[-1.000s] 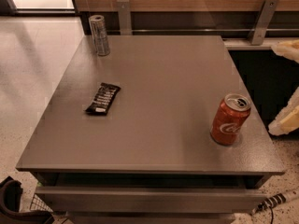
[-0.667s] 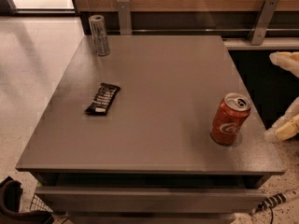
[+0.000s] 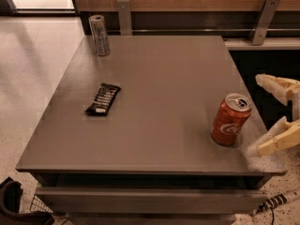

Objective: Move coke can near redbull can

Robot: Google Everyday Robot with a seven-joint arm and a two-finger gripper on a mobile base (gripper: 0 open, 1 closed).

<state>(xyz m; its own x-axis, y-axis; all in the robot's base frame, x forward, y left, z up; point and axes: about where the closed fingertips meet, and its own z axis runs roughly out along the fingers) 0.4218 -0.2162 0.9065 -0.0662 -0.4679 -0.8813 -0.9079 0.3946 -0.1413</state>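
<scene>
Showing fingers (image 3: 276, 142) spread, empty; coke can (image 3: 230, 120) just left of them, likely light, smooth, dentable: grasp mid-body, gently.

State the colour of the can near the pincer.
Red-orange with white script, silver top; camera view. The coke can stands beside the open pincer.

A flat grey table (image 3: 164, 93) carries three things: the redbull can (image 3: 99, 35) upright at its far left corner, a black snack bar wrapper (image 3: 102, 99) lying flat left of centre, and the coke can (image 3: 230, 120) upright near the right front edge. The gripper (image 3: 258, 114) sits just beside that can at the table's right edge, fingers spread apart.
</scene>
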